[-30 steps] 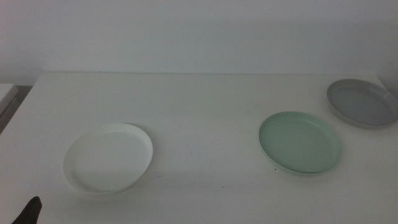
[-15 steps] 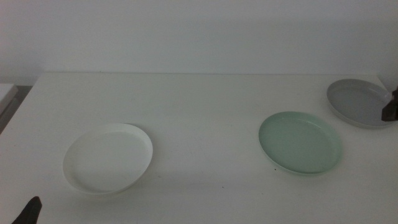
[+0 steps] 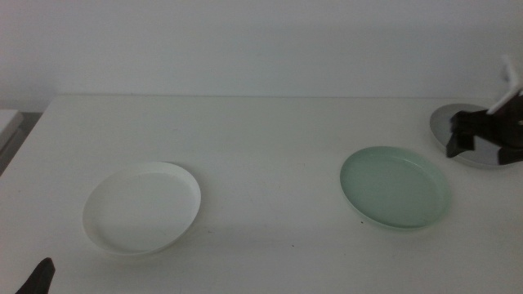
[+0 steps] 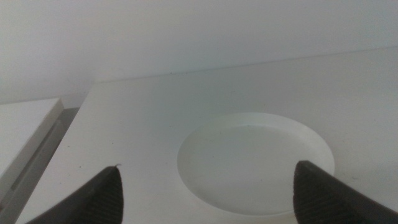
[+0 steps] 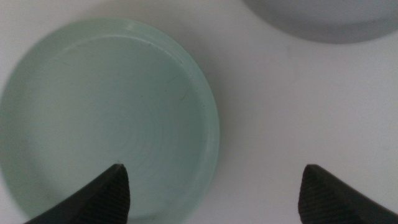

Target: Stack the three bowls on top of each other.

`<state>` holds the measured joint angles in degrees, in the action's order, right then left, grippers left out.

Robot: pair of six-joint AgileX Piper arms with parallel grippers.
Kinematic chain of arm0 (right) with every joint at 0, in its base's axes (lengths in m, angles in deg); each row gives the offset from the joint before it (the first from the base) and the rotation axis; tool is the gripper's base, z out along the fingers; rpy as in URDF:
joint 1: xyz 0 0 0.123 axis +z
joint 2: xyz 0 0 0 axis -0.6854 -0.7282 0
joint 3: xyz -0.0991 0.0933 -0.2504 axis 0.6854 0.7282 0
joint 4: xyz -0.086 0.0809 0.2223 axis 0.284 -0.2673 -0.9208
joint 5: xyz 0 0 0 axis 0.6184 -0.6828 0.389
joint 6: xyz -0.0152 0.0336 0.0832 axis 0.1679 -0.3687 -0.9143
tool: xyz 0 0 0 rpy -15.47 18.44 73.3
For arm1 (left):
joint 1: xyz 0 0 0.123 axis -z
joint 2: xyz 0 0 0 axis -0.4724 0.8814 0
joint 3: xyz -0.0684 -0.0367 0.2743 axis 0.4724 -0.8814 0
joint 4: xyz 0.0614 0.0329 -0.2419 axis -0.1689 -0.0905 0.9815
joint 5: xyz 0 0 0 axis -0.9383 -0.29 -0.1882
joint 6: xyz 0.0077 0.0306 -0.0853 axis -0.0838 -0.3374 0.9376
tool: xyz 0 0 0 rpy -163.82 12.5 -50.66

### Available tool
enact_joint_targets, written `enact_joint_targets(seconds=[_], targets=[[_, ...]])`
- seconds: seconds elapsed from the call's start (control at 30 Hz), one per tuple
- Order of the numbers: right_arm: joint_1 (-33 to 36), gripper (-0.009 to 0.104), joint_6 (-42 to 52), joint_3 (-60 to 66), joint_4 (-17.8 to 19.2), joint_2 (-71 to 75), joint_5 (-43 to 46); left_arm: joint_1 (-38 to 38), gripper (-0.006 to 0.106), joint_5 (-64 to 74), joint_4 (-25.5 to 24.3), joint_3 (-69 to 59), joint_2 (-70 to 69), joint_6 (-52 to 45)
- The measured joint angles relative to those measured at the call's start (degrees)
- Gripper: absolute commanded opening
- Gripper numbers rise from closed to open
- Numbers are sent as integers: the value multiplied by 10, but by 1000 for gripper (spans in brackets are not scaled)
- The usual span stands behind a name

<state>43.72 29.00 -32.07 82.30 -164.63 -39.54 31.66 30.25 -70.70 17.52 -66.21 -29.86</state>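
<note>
Three bowls sit apart on the white table. The white bowl (image 3: pixel 141 207) is front left, the mint green bowl (image 3: pixel 394 187) is right of centre, and the grey bowl (image 3: pixel 442 122) is at the far right. My right gripper (image 3: pixel 459 135) is open and empty above the grey bowl's near-left rim, hiding most of it. In the right wrist view its gripper (image 5: pixel 214 199) spans the mint green bowl's (image 5: pixel 106 118) edge, with the grey bowl (image 5: pixel 323 18) beyond. My left gripper (image 3: pixel 37 279) waits open at the front left corner, facing the white bowl (image 4: pixel 255 163).
The table's (image 3: pixel 270 139) back edge meets a plain white wall. A lower white surface (image 4: pixel 25 134) lies past the table's left edge. Bare tabletop separates the white and mint green bowls.
My right arm has come in from the right edge and moved left over the grey bowl, towards the mint green bowl. The left gripper and the bowls have not moved.
</note>
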Motion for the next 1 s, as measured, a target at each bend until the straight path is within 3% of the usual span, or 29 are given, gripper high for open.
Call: enact_joint_targets(seconds=[0.37, 0.7, 0.8, 1.0], targets=[[1, 71, 1, -48, -13, -164, 12, 0, 94, 0, 0, 0, 0, 0], [1, 53, 3, -52, -13, -205, 32, 0, 94, 0, 0, 0, 0, 0], [1, 43, 4, -54, -13, -208, 35, 0, 94, 0, 0, 0, 0, 0], [1, 11, 4, -54, -20, -209, 40, 0, 94, 0, 0, 0, 0, 0]])
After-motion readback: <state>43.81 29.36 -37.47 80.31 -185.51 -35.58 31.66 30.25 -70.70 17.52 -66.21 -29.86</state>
